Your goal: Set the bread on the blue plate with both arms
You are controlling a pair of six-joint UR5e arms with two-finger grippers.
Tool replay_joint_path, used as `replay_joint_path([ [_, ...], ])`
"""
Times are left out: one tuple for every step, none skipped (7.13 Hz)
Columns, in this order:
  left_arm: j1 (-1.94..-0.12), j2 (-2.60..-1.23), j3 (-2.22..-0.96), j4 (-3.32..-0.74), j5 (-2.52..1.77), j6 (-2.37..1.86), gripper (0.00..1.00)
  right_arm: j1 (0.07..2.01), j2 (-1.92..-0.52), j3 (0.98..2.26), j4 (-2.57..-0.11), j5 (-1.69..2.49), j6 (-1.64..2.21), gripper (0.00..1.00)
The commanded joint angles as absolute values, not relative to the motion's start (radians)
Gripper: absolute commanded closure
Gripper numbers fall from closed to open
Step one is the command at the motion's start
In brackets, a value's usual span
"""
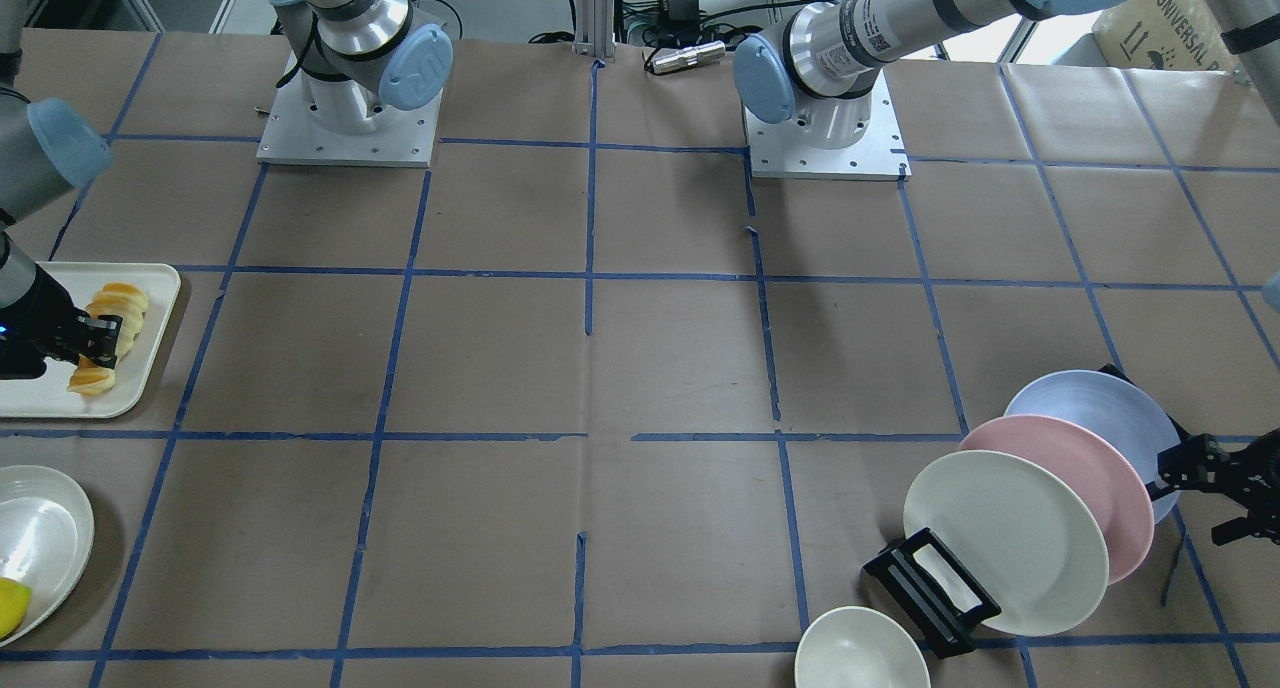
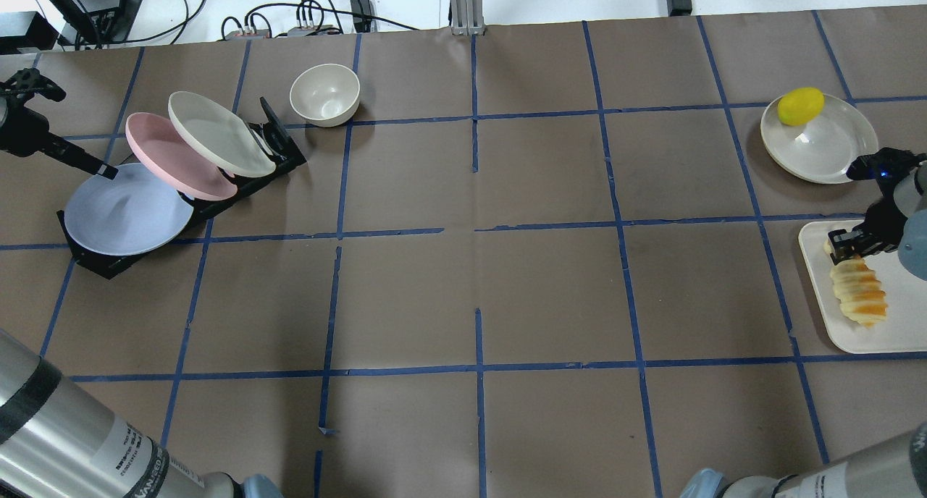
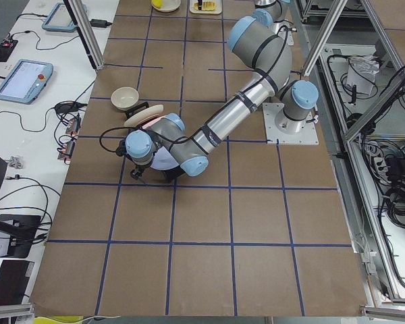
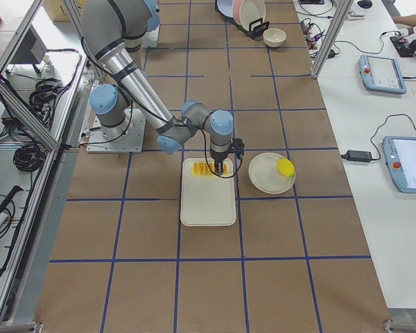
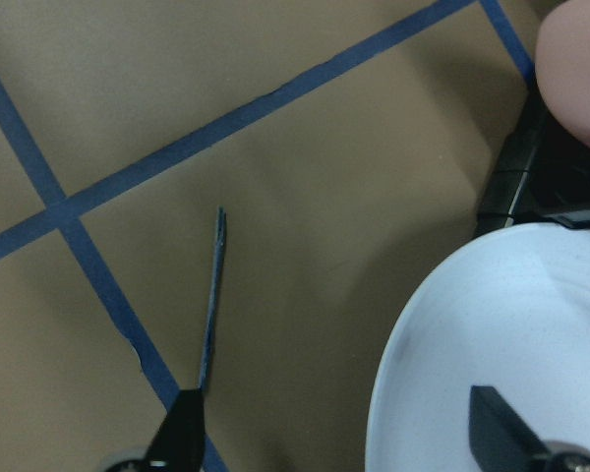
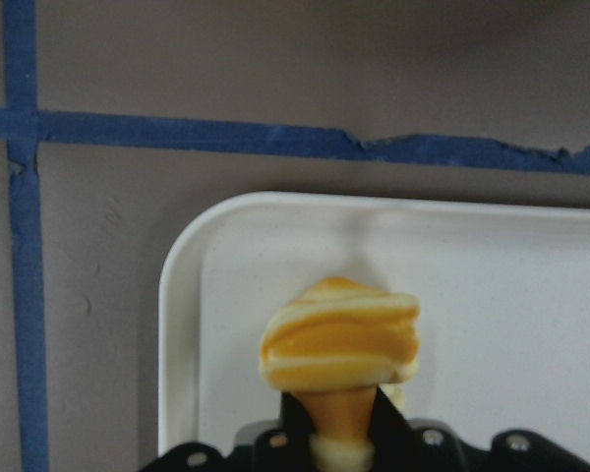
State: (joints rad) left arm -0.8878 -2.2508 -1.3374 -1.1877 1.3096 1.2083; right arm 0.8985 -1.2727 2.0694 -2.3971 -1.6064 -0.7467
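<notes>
The bread (image 1: 118, 303), a ridged yellow-orange loaf, lies on a white tray (image 1: 40, 398) at the table's right end, also in the overhead view (image 2: 858, 295). My right gripper (image 1: 98, 346) is shut on the bread (image 6: 339, 339), near its end farther from the robot. I cannot tell whether it is lifted. The blue plate (image 2: 127, 208) leans in a black rack (image 2: 108, 263) at the left end. My left gripper (image 5: 339, 438) is open. Its fingers straddle the blue plate's (image 5: 501, 324) rim, one over the plate, one over the table.
A pink plate (image 2: 177, 158) and a cream plate (image 2: 217, 134) stand in the same rack behind the blue one. A cream bowl (image 2: 324, 93) sits beyond the rack. A white plate (image 2: 825, 150) with a yellow lemon-like piece (image 2: 800, 106) lies beside the tray.
</notes>
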Motion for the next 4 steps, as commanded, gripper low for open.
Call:
replay_joint_path([
  [-0.885,-2.250,-1.345,-1.193,1.318,1.203,0.10,0.903,-1.371,2.057,-2.290,-1.612,-0.755,1.00],
  [-0.885,-2.250,-1.350,-1.200,1.321,1.197,0.12,0.908,-1.441,2.010,-2.163,-1.614,-0.753,1.00],
  [-0.885,-2.250,-1.351,-1.207,1.324,1.195,0.16,0.923,-1.480,1.953,-2.055,-1.615,-0.752,1.00],
  [-0.885,-2.247,-1.351,-1.227,1.327,1.192,0.32,0.948,-1.508,1.903,-1.964,-1.618,-0.744,1.00],
])
